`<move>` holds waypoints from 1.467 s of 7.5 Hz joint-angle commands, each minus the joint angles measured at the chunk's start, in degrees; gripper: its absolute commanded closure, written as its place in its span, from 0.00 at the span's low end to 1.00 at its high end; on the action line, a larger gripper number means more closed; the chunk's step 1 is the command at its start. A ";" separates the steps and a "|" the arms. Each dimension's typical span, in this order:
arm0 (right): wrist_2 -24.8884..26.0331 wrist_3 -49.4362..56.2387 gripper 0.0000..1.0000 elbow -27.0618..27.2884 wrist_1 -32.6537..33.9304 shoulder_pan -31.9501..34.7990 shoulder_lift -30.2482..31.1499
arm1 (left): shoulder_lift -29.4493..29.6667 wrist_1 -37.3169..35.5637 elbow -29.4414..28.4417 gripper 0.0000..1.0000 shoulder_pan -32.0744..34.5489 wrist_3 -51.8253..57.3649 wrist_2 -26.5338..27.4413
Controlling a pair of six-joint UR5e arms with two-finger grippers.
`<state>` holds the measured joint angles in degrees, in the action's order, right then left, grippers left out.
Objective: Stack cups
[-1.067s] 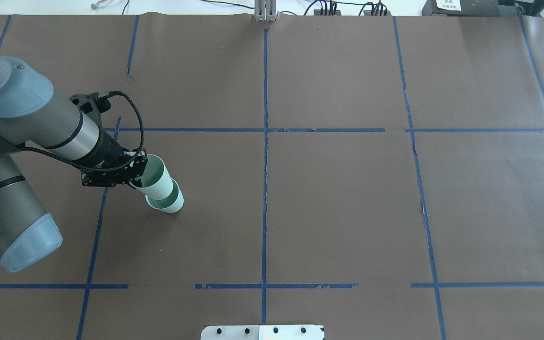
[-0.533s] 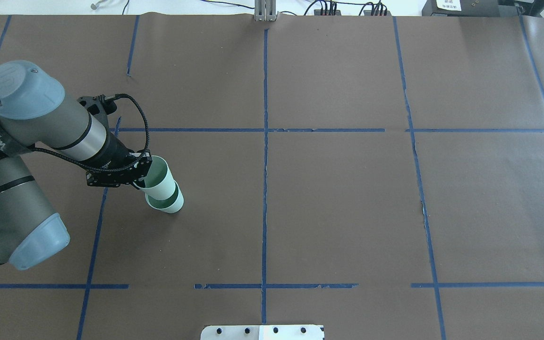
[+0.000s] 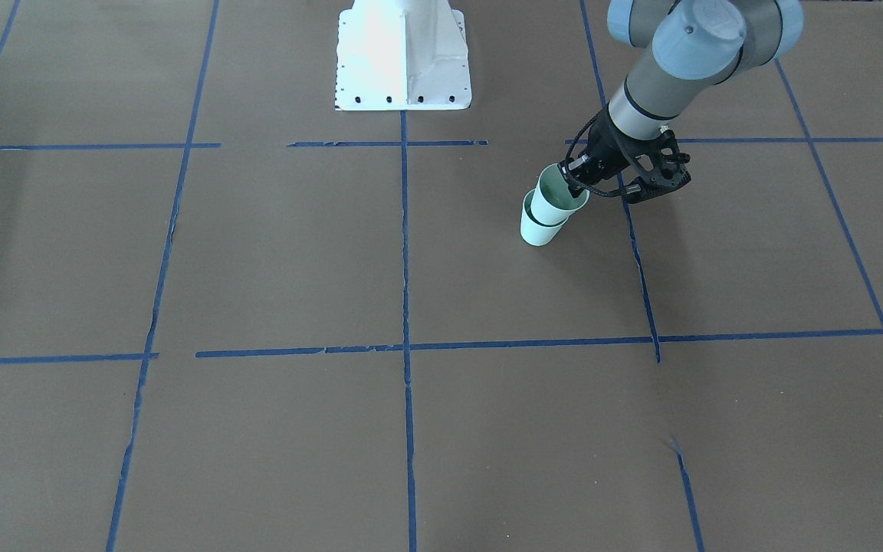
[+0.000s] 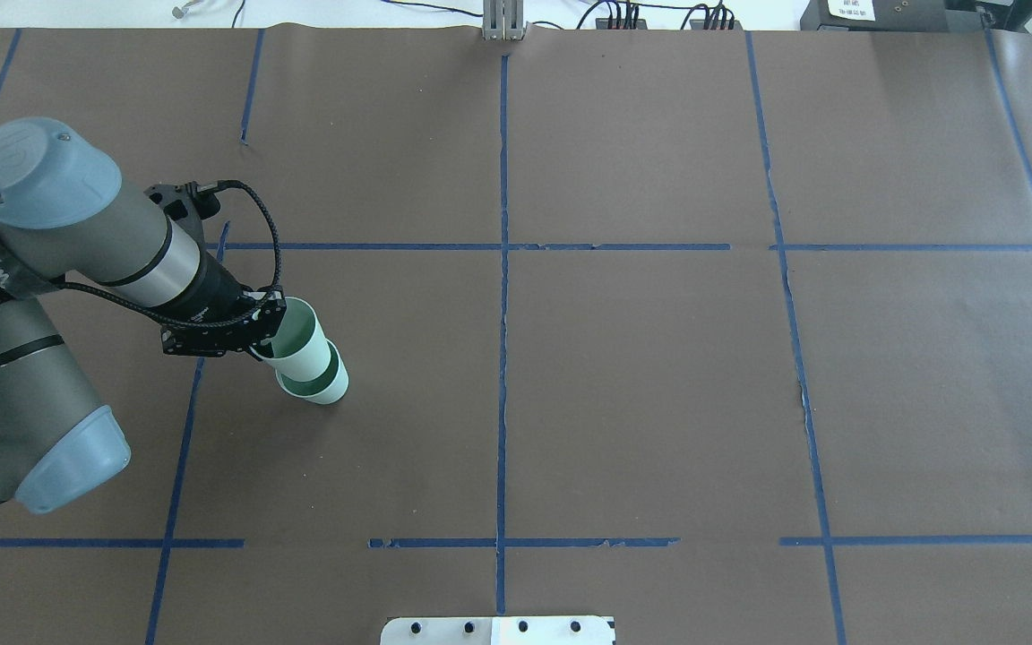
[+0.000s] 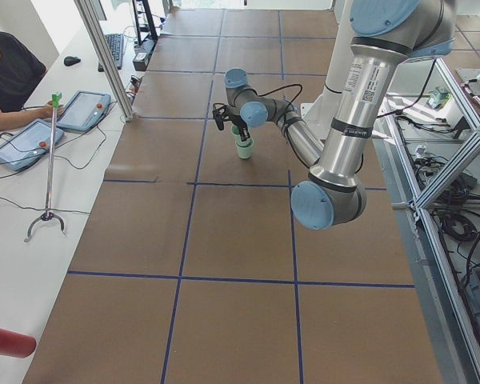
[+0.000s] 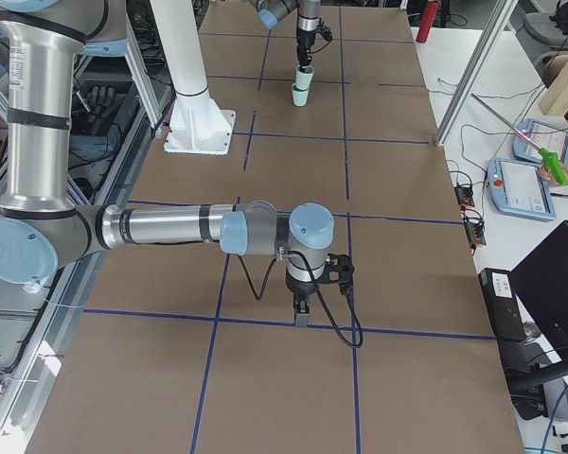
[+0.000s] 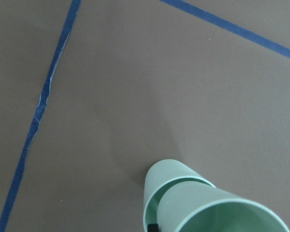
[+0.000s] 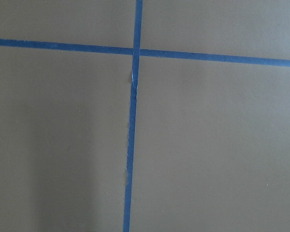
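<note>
Two pale mint-green cups stand on the left half of the table. The lower cup [image 4: 322, 388] [image 3: 537, 229] stands upright on the brown paper. The upper cup [image 4: 299, 342] [image 3: 556, 202] is tilted, with its base inside the lower cup. My left gripper [image 4: 258, 344] [image 3: 577, 181] is shut on the upper cup's rim. The left wrist view shows the upper cup [image 7: 217, 210] nested in the lower cup [image 7: 163, 178]. Both cups also show in the side views [image 5: 242, 145] [image 6: 303, 87]. My right gripper [image 6: 303, 318] shows only in the exterior right view, high above the table; I cannot tell if it is open.
Brown paper with blue tape lines [image 4: 503, 296] covers the table. The robot's white base plate [image 3: 402, 54] lies at the near edge. An operator [image 5: 12, 76] with tablets [image 5: 86, 110] sits beyond the far side. The right wrist view shows only paper and a tape cross [image 8: 135, 52].
The left arm's upper joints shifted slightly. The left gripper and the upper cup have hardly moved, and the cup stays nested in the lower one.
</note>
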<state>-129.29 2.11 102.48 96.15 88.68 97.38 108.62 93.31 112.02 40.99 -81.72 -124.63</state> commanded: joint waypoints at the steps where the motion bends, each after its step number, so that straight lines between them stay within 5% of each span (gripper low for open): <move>1: 0.00 0.00 0.00 0.00 0.09 0.00 0.00 | 0.19 0.03 0.21 0.00 -0.03 -0.11 0.00; 5: 0.00 0.00 0.00 0.00 0.00 0.00 0.00 | -0.15 -0.40 3.62 0.00 1.20 0.07 -0.09; 7: 0.00 0.00 0.00 0.00 0.00 0.00 0.00 | -0.25 -1.36 4.26 0.00 7.40 2.34 -0.09; 9: 0.00 0.00 0.00 0.00 0.00 0.00 0.00 | -0.60 -6.86 4.26 0.00 16.09 16.51 -0.18; 11: 0.00 0.00 0.00 0.00 0.00 0.00 0.00 | -1.21 -16.62 3.38 0.00 22.44 41.87 -0.09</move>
<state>-129.29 2.11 102.50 96.15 88.68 97.38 107.84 82.59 115.98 58.95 -55.41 -124.78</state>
